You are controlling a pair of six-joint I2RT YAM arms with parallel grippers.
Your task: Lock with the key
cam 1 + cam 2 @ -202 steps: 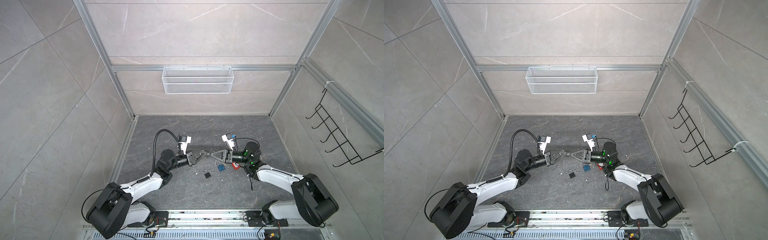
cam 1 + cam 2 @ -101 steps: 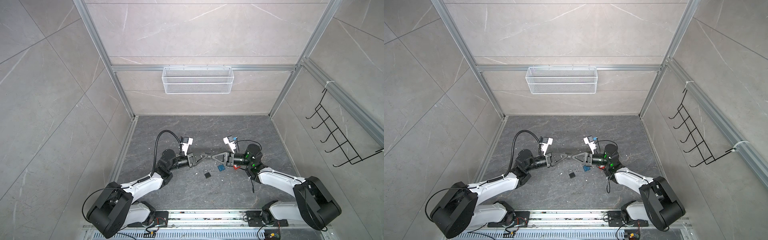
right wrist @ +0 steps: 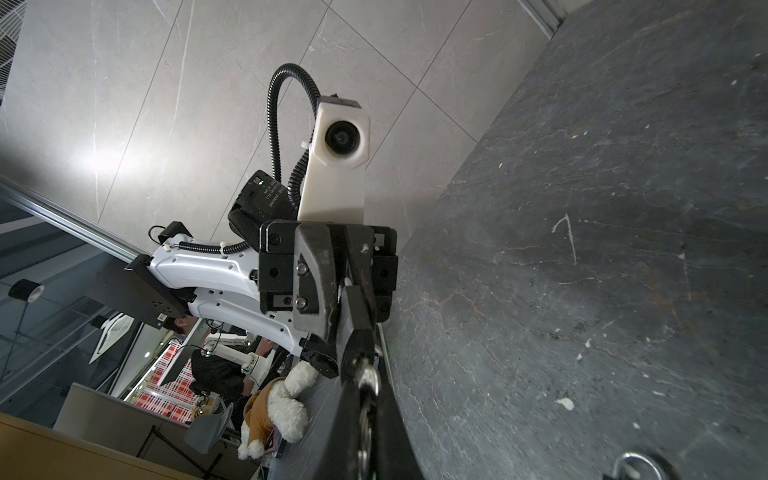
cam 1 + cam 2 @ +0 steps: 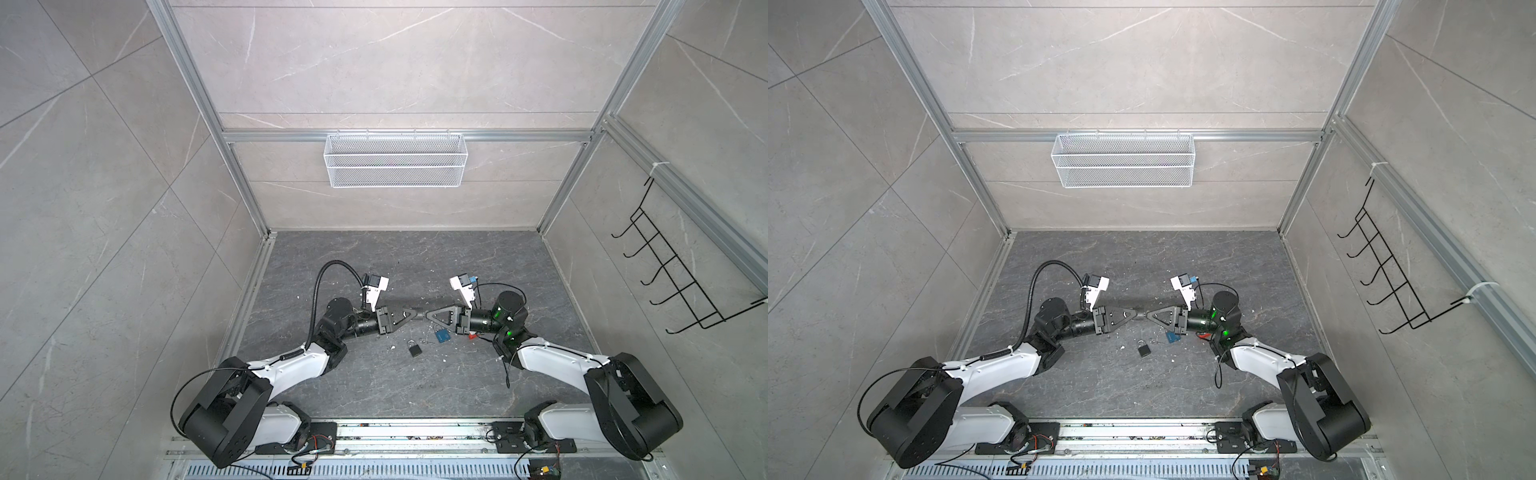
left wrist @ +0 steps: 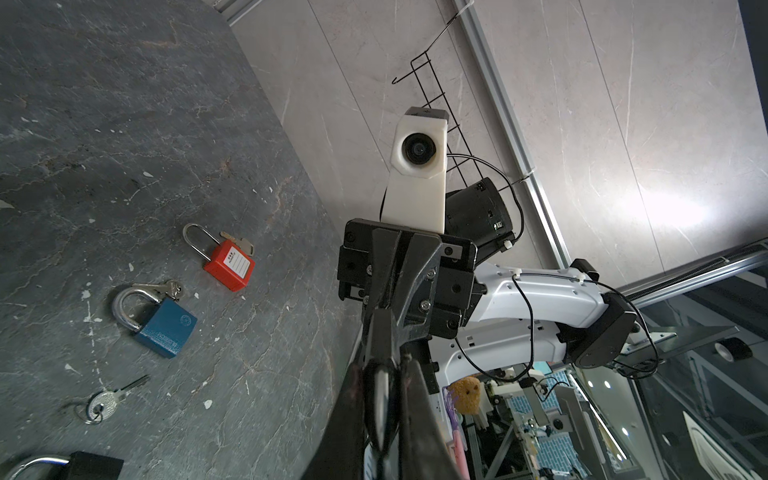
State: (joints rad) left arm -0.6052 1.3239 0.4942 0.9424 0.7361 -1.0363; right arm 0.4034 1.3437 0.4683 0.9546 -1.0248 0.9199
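Note:
My two grippers meet tip to tip above the middle of the dark floor in both top views. My left gripper [image 4: 414, 312] [image 5: 381, 399] is shut on a small dark lock [image 3: 360, 320] with a silvery edge, seen edge-on. The right gripper [image 4: 428, 314] [image 3: 367, 399] is shut on a silver key [image 3: 368, 380] with a ring, and the key's tip is at the lock. Whether the key is inside the lock is hidden by the fingers.
On the floor below the grippers lie a black padlock [image 4: 414, 350] [image 4: 1144, 349], a blue padlock [image 5: 164, 326] [image 4: 442, 335] with keys beside it, a red padlock [image 5: 228, 264] and a loose key [image 5: 108, 401]. A white wire basket [image 4: 395, 166] hangs on the back wall, a black hook rack [image 4: 681, 286] on the right wall.
Both grippers stay shut and tip to tip. The joined tips have sunk slightly toward the front, and the right arm's wrist has drifted a little to the right.

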